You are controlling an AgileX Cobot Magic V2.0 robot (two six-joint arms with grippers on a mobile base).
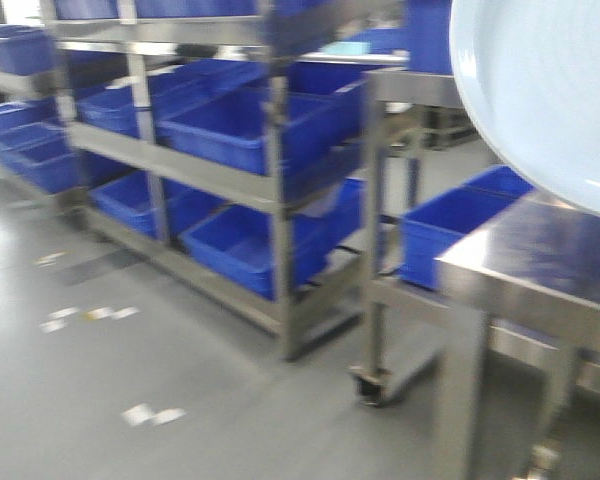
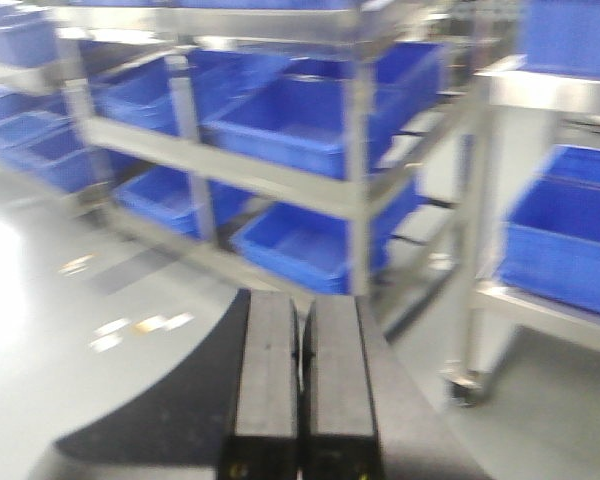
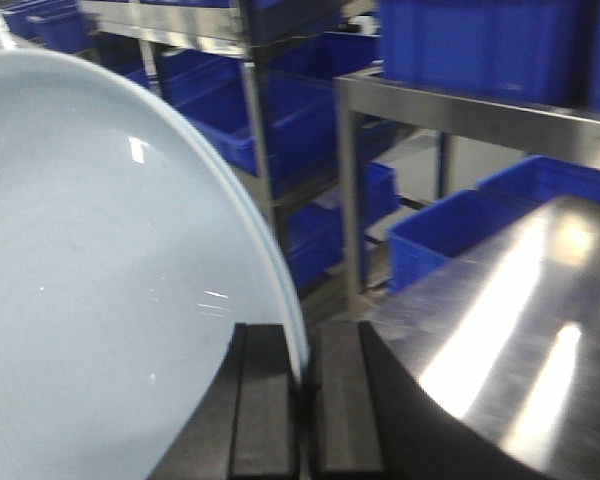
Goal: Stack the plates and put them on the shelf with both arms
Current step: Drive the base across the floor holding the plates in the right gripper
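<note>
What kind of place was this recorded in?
Probably a warehouse or factory storeroom: steel racks hold rows of blue plastic bins, and a steel table stands on a bare grey floor. The right end effector grips a pale plate.

Found a smooth, glossy glaze on the plate (image 3: 110, 300), pale blue-white, with small white glints. Saw bare metal on the desk (image 3: 500, 330), brushed and highly reflective, streaked with bright glare. Noted duller grey steel on the shelf (image 1: 280, 230), satin rather than mirror-like. Took the blue bins (image 1: 240, 130) for moulded plastic, smooth with a faint sheen. Found matt black, flat-faced pads on the left pincer (image 2: 302, 310) and the right pincer (image 3: 303, 345). Saw a smooth grey floor (image 1: 130, 350), lightly shiny near the left edge.
</note>
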